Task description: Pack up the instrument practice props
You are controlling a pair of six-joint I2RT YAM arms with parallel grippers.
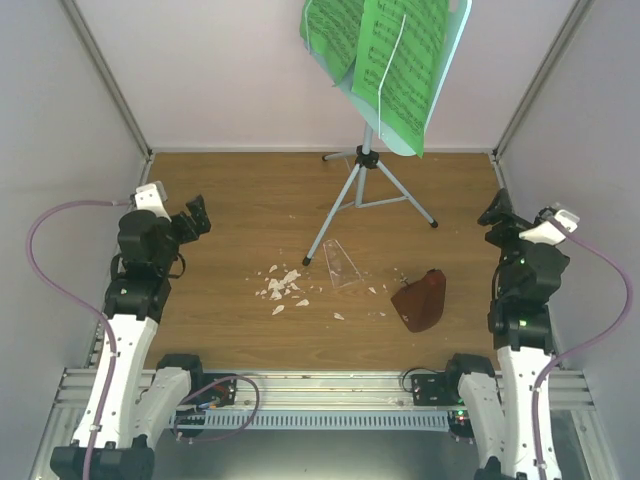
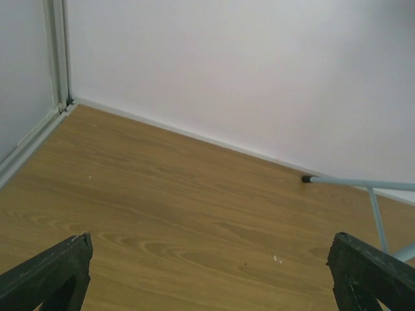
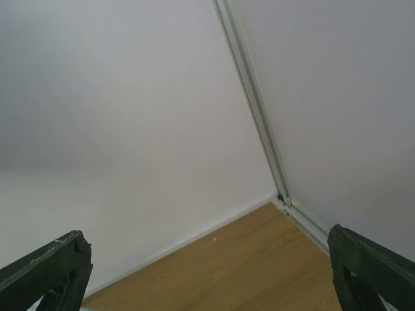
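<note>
The left gripper [image 1: 193,217] and right gripper [image 1: 497,212] both gape wide and empty, the music stand [image 1: 367,160] with green pages [image 1: 400,60] standing between and beyond them, the metronome [image 1: 420,300] lying inward of the right.

The brown wood-grain table [image 1: 220,320] looks smooth, with a faint sheen. The pale blue music stand with silver tripod legs [image 1: 367,158] has slim, satin metal tubes, and its bright green sheet-music pages [image 1: 400,60] are thin matt paper. The small metronome's clear pyramid cover [image 1: 343,265] looks like glossy plastic; its reddish-brown body [image 1: 420,300] looks dull.
</note>
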